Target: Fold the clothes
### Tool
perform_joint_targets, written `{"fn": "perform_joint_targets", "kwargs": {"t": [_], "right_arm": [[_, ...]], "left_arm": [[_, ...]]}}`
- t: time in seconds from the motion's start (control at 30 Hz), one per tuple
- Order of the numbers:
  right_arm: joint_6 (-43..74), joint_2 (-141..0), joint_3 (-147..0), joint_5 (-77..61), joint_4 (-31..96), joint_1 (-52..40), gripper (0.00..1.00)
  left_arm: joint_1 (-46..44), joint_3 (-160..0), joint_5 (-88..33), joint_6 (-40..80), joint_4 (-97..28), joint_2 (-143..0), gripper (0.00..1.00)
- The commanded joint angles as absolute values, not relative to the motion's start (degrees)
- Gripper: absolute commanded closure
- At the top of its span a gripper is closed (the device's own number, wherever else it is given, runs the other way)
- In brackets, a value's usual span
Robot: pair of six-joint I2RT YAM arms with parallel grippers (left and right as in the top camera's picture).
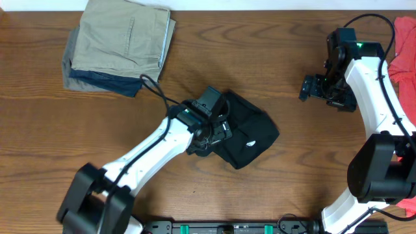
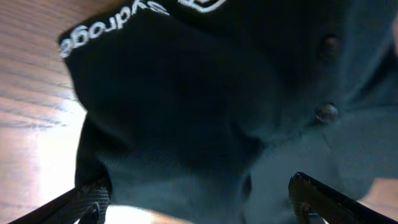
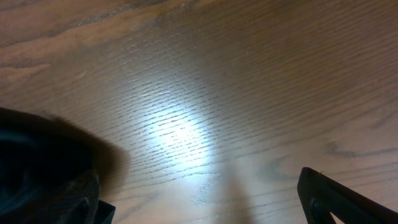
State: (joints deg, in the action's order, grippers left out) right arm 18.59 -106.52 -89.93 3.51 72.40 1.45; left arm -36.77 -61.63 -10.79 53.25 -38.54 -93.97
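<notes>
**Black shirt bundled mid-table, left pincer spread wide over it**

Black fabric, right in the middle: the shirt (image 1: 250, 133) lies in a compact, roughly folded bundle on the wooden table (image 1: 292, 39), with a small white logo (image 1: 251, 143) facing up. The left pincer (image 1: 211, 130) is over the bundle's left edge, jaws wide apart. In its wrist view the dark cloth fills the frame between the fingers (image 2: 87, 199), showing white lettering (image 2: 112, 25) and a button (image 2: 326, 112). The right pincer (image 1: 312, 88) hangs well apart at the right, jaws wide over bare wood. A khaki garment (image 1: 123, 32) is stacked on a blue-grey one (image 1: 97, 78) at the far left. A red garment (image 1: 406, 45) shows at the right edge.
</notes>
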Motion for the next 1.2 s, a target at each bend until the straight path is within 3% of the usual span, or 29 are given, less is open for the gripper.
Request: {"fn": "perform_joint_targets", "kwargs": {"t": [0.0,0.07,0.23,0.37,0.53,0.63,1.0,1.17], "right_arm": [[17.9,-106.1,-90.1,4.3,72.4,1.8,0.01],[17.9,-106.1,-90.1,4.3,72.4,1.8,0.01],[17.9,-106.1,-90.1,4.3,72.4,1.8,0.01],[17.9,-106.1,-90.1,4.3,72.4,1.8,0.01],[17.9,-106.1,-90.1,4.3,72.4,1.8,0.01],[17.9,-106.1,-90.1,4.3,72.4,1.8,0.01],[17.9,-106.1,-90.1,4.3,72.4,1.8,0.01],[17.9,-106.1,-90.1,4.3,72.4,1.8,0.01]], "left_arm": [[-35.7,-61.8,-11.4,53.8,-38.0,-97.8,0.09],[-35.2,-61.8,-11.4,53.8,-37.3,-99.2,0.09],[-35.0,-61.8,-11.6,52.5,-36.0,-99.6,0.25],[-35.0,-61.9,-11.6,52.4,-35.5,-99.5,0.49],[-35.0,-62.3,-11.6,52.1,-35.7,-98.7,0.85],[-35.0,-62.3,-11.6,51.5,-35.7,-96.5,0.93],[-35.0,-62.2,-13.2,51.0,-35.9,-91.2,0.93],[-35.0,-62.2,-13.5,51.0,-35.9,-91.2,0.83]]}}
